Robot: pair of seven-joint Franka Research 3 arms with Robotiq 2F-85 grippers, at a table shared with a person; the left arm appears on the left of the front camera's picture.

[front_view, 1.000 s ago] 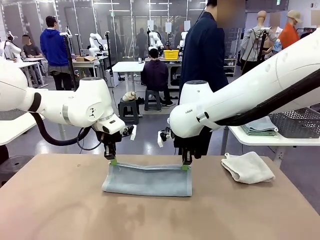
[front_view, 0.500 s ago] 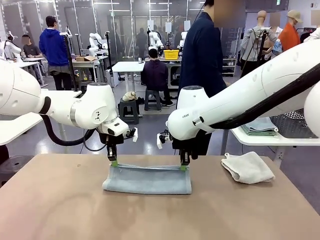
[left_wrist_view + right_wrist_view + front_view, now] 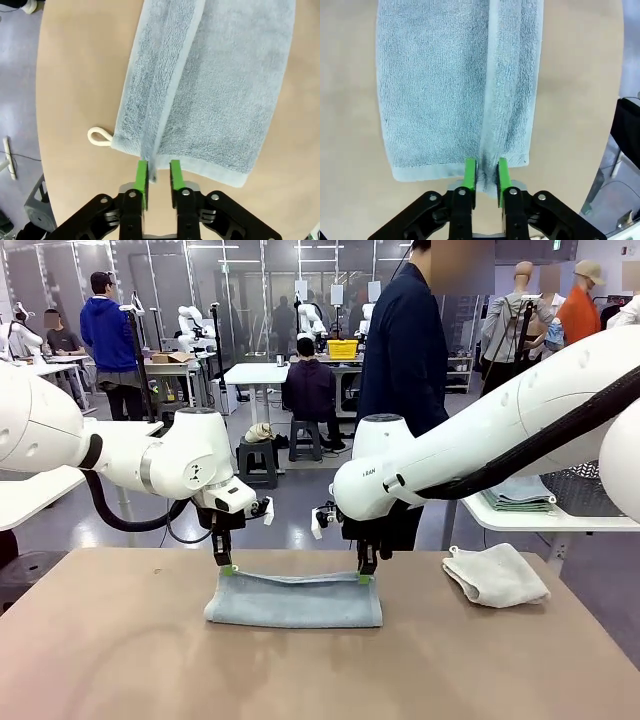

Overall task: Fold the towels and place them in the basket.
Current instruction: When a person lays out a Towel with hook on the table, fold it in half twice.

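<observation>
The pale blue-grey towel [image 3: 295, 600] lies folded lengthwise on the tan table, with a raised ridge along its far edge. At the ridge's left end is my left gripper [image 3: 228, 568]. In the left wrist view my left gripper [image 3: 156, 175] has its green pads slightly apart, with a thin edge of the towel [image 3: 215, 85] between them. My right gripper [image 3: 365, 578] is at the ridge's right end. In the right wrist view my right gripper [image 3: 486, 175] also has its pads parted around a fold of the towel [image 3: 435, 85]. The white towel [image 3: 495, 575] lies crumpled at the right. The basket [image 3: 595, 485] stands on a side table.
A person in dark clothes stands at the far edge behind the right arm. Folded cloths [image 3: 520, 495] lie on the white side table [image 3: 540, 520] beside the basket. A small cream loop [image 3: 99, 137] sticks out from the towel's corner. Bare table lies in front of the blue-grey towel.
Both grippers' pads have parted slightly from a tight pinch on the towel's far edge. That edge has sunk a little lower. The arms have barely shifted.
</observation>
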